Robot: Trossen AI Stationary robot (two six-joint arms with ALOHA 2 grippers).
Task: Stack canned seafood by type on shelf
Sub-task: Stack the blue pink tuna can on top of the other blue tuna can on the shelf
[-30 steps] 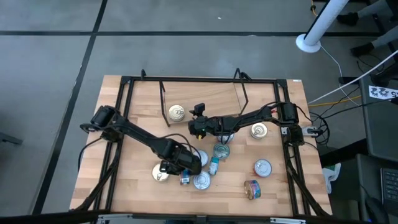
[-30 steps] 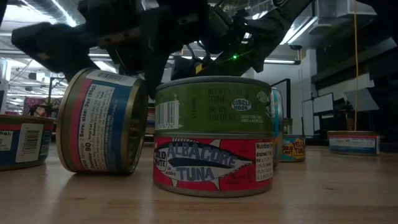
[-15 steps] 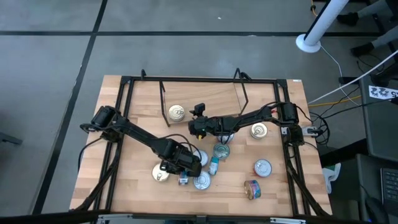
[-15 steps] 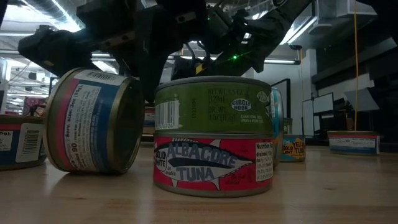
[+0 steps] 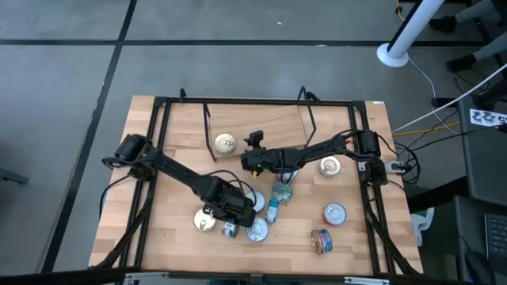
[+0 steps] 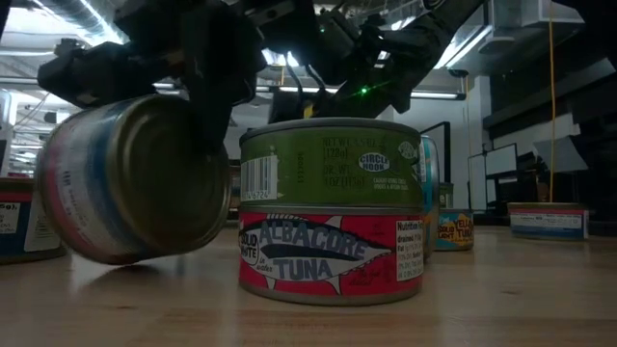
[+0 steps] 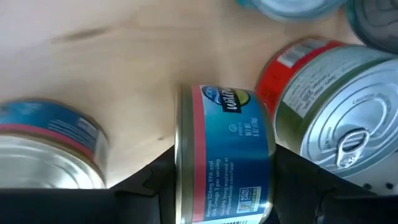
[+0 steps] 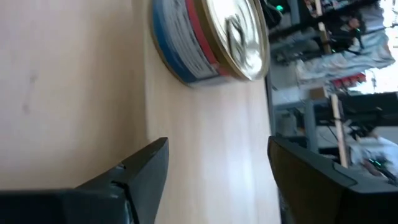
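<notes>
My left gripper is at the near middle of the table, shut on a blue-and-pink tin. In the low view this tin is tilted, one flat end facing the camera. Beside it, a green tin stands on a red tuna tin. My right gripper is open over the table's middle, by the near edge of the light-wood shelf. A gold-lidded tin stands ahead of its fingers. Other tins stand scattered on the right. My left gripper pinches the blue-and-pink tin between its two fingers, one on each flat end; the gold rim lies against one finger. The fingers come slanting down from above. The tin is on edge and tilted; it looks just off the table.
A blue tin stands close on one side of the held tin, and the two-tin stack on the other. A tin on its side lies nearby. Black rails frame the tabletop. Bare wood shows at the left near corner.
My left gripper has shifted slightly toward the table's left and near edges and has turned. The held tin has swung about: its label faced the low camera, and now a flat end does. Its lower edge has left the table.
</notes>
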